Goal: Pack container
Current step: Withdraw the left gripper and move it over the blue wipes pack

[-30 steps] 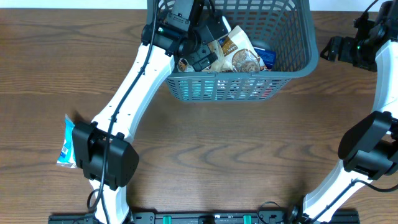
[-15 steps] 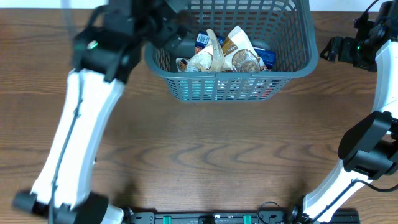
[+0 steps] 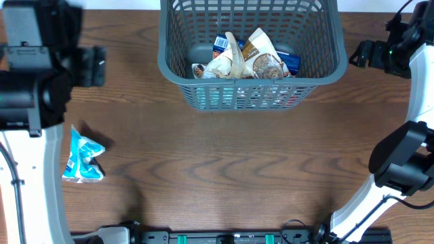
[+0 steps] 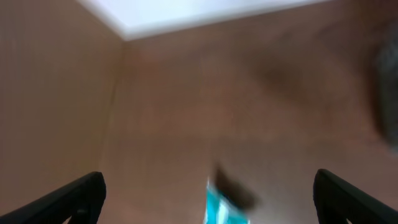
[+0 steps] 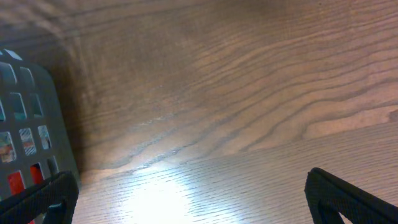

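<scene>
Now that the left arm [image 3: 34,74] has swung out to the left from where it was reaching a second ago, the deposit is judged complete.

Nearest the base, a crumpled light-blue plastic snack packet [image 3: 83,157] lies alone at the left of the brown wood-grain tabletop [image 3: 224,169]. The left claw [image 4: 209,186] hangs above it, fingers spread wide with nothing between them. Its wrist view is blurred, but it is well above the packet.

Farther off, at the middle of the far edge, stands the large rectangular grey-blue plastic lattice container [image 3: 247,80]. It holds a heap of tan and blue snack packets [image 3: 244,57], unshifted over the last half-second. The right claw [image 5: 191,186] sits just right of the container, spread and empty, position unchanged.

Finding: one packet is outstanding, and the left arm appears placed to collect it.
</scene>
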Controlling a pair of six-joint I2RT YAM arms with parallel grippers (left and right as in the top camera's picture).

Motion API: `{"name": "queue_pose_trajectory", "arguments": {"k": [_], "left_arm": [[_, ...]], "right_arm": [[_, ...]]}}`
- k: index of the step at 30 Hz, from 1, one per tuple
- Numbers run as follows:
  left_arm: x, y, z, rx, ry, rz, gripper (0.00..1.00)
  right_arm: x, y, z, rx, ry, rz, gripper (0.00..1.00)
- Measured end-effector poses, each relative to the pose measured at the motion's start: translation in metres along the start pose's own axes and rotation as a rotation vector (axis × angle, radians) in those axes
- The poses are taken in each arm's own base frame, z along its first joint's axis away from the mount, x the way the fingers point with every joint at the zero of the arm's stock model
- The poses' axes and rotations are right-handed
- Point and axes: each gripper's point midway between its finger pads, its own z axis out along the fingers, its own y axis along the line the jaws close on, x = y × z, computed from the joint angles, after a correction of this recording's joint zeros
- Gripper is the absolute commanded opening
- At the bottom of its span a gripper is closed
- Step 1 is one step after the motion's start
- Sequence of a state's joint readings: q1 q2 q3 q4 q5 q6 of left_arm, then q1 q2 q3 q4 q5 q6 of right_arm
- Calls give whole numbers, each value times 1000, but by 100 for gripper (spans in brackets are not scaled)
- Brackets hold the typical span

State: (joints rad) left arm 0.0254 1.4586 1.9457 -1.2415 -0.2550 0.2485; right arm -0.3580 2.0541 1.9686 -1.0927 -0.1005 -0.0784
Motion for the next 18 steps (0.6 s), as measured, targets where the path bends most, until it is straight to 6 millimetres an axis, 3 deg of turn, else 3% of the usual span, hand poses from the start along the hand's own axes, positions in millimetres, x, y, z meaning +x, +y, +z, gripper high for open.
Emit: {"name": "queue_pose_trajectory", "arguments": {"k": [3, 6, 9, 14, 18], "left_arm": [[30, 2, 27, -14, 98, -52, 99], [63, -12, 55, 1, 163, -84, 99], [108, -29, 72, 18, 225, -124, 99], [177, -47, 68, 37, 297, -178, 99], [215, -53, 63, 37, 342, -197, 99]], "right_arm": [[-2, 0, 0, 1, -6, -3, 99], [-2, 0, 0, 1, -8, -4, 99], [-2, 0, 0, 1, -9, -5, 99], [-2, 0, 0, 1, -9, -7, 99], [-3, 0, 0, 1, -10, -7, 99]]}}
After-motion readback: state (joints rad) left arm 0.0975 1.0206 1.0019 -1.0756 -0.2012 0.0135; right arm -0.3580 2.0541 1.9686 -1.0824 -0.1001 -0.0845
